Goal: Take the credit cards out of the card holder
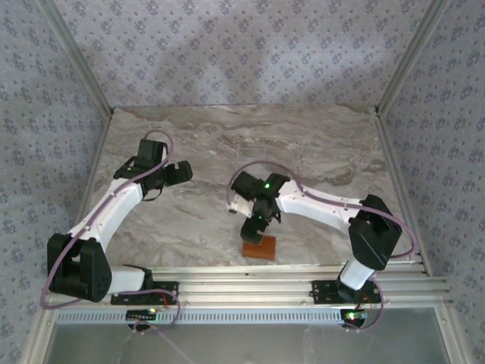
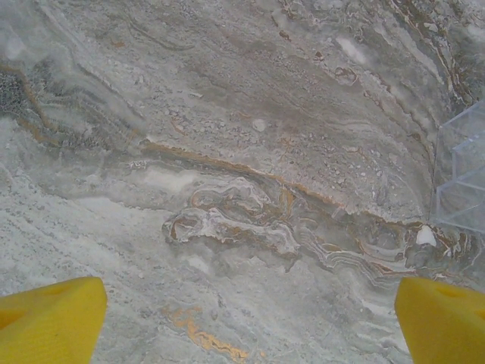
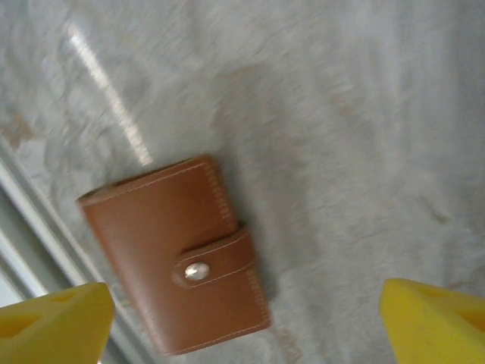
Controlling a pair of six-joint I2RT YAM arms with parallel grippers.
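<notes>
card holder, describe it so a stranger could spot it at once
On the marble table, look at the near edge by the metal rails, under the right gripper. The card holder is a small wallet shut by a strap with a silver stud, the only orange-brown thing there.

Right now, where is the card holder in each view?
Top: card holder bottom centre, just above the rail.
Right wrist: card holder lower left, closed, rail at its left.
Left wrist: marble, tray corner at right edge.
Shared landmark: the rail.
</notes>
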